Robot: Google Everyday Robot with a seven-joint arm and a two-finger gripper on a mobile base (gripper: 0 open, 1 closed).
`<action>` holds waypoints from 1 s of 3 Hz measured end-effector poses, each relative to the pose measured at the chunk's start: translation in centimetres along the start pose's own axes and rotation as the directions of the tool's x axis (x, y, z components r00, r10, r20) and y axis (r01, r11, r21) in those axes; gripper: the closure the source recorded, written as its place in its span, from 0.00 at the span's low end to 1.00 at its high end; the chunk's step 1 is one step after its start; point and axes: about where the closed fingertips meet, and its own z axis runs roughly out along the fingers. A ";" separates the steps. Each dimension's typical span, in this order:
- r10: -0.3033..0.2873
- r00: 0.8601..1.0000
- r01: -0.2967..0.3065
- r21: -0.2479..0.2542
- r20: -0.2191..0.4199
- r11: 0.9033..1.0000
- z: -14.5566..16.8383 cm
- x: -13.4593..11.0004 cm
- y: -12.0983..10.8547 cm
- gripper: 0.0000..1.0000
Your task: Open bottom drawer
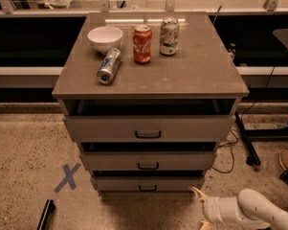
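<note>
Cabinet: one grey-beige cabinet (201,75) with a flat top, seen from the front and above, standing on a speckled floor (24,147).
Drawers: three, stacked, each with one small black centre handle and a dark gap above its front.
Top drawer: the top drawer (191,127) has the tallest and widest-looking front.
Middle drawer: the middle drawer (182,160) looks shorter and narrower.
Bottom drawer: the bottom drawer (115,183) is the lowest and looks the smallest, just above the floor; nothing touches its handle (147,188).
Cans: three on the cabinet top.
Readable writing: the red Coca-Cola can (142,43) shows its white script and stands upright near the middle.
Second can: a green and white can (169,36) stands upright just right of the red one; its label cannot be read.
Third can: a silver and blue can (108,65) lies on its side in front of the bowl; its label cannot be read.
Bowl: one white bowl (105,38) sits left of the red can.
Floor mark: one blue X (67,177) of tape lies left of the cabinet.
Arm: one white arm (251,211) enters from the lower right corner.
Gripper: the gripper (200,207) is low, near the floor, just right of and below the bottom drawer's right end, clear of its front.
Claw state: its two pale fingers (196,192) are spread wide and hold nothing.
</note>
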 end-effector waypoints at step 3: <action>-0.052 0.999 0.051 -0.042 -0.016 0.998 4.4 0.7 -2.8 0.00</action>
